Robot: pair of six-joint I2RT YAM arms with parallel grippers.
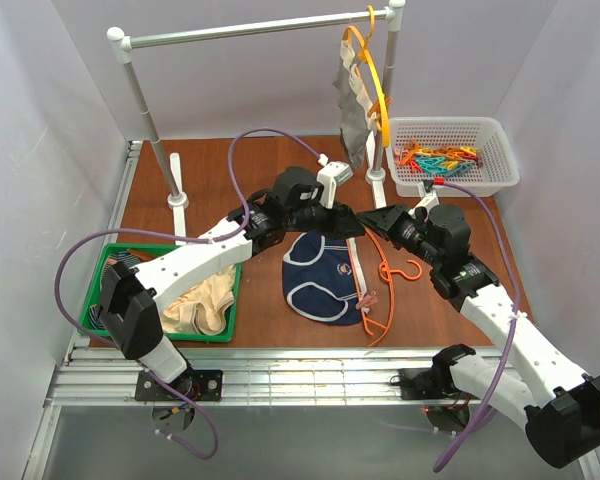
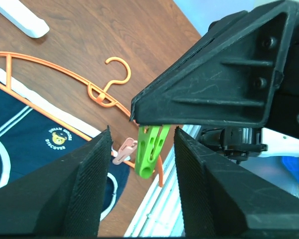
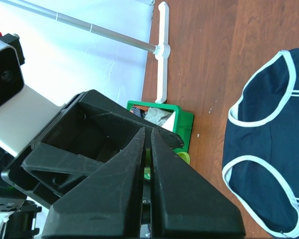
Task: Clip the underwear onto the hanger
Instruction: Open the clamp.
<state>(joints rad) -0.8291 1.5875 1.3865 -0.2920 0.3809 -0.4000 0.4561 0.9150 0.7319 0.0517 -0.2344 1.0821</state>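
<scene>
Underwear (image 1: 320, 275) lies flat on the table (image 1: 210, 190), mid-front, waistband along the hanger (image 1: 388, 270), which lies just right of it and touches that edge. A pink clip (image 2: 123, 151) sits at the near end of the hanger bar and looks to be pinning fabric there already; the far end has no clip.

Right gripper (image 3: 147, 133) has its fingers together, clamped on a green clip (image 2: 149, 154). Left gripper (image 2: 142, 135) has its fingers apart on either side of that clip, not touching it. Both hover above the hanger's far end, probably a handover.

Handling, as a judgement:
- The underwear is light, limp cloth that bunches and drags if pushed. The piped waistband is the firmest place to hold.
- The hanger is a thin, light plastic frame that slides easily on the wood and needs steadying when the clip bites.
- The clip is small, stiff and sprung, so it should be pinched at the tail end.

Room is tight where the two grippers crowd each other. There is bare table beyond the hanger's hook to the right. The basket of clips (image 1: 460, 160) is back right, the rack post (image 1: 376, 160) is close behind, and the green tray (image 1: 110, 262) is well off left.
</scene>
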